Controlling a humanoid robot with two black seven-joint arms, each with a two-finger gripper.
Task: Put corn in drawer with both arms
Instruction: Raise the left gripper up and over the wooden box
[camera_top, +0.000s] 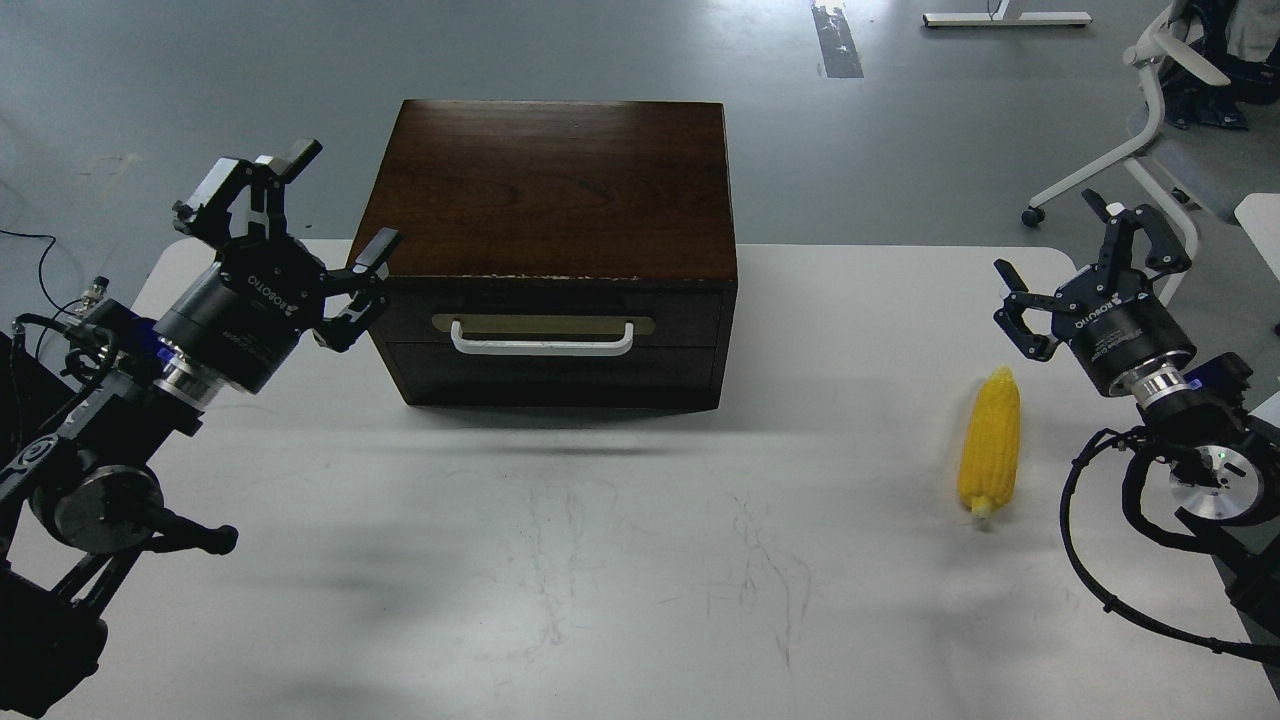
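On your white table (640, 560), a dark wooden cabinet (550, 190) is sitting at the far centre, its drawer (545, 315) lying flush and closed, with the white handle (542, 340) facing you. The corn (990, 440) is lying on the right side of the table, well apart from the cabinet, pointed tip away from you and pale stub toward you. Your left gripper (335, 205) is hovering just beside the cabinet's left front corner, fingers spread wide. Your right gripper (1065, 250) is hanging near the corn, to its right and not touching it, fingers likewise parted. A white chair (1150, 130) is standing on the grey floor (200, 80) beyond the table.
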